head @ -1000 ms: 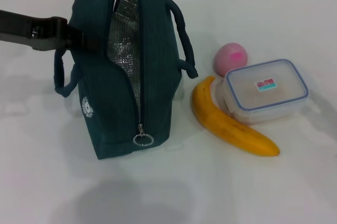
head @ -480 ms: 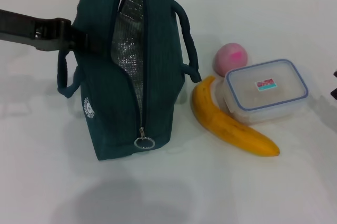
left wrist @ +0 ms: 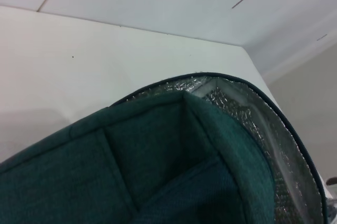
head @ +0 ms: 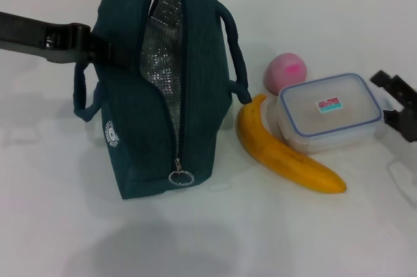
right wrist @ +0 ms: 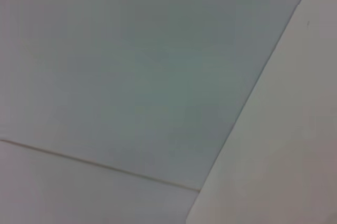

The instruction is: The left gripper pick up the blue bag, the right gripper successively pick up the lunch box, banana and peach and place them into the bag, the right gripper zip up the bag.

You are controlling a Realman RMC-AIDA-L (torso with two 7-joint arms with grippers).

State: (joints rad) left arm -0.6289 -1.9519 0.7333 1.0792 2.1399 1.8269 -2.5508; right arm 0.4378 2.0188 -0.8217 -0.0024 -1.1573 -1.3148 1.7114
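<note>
White tabletop (head: 195,238): left pincer (head: 114,52) pinching the blue bag (head: 159,127); lunch box (head: 329,111) label unreadable; right pincer (head: 399,104) spread.

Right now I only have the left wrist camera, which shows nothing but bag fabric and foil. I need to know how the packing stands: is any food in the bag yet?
Observer: None that I can see. The lunch box, banana and peach all lie on the table, to the right of the bag.
Operator: Where is the right claw?
Observer: The right claw is open by the lunch box's right end, holding nothing.
Operator: Is the zip undone?
Observer: Yes. The bag gapes at the top, and the ring pull hangs low on its near end.
</note>
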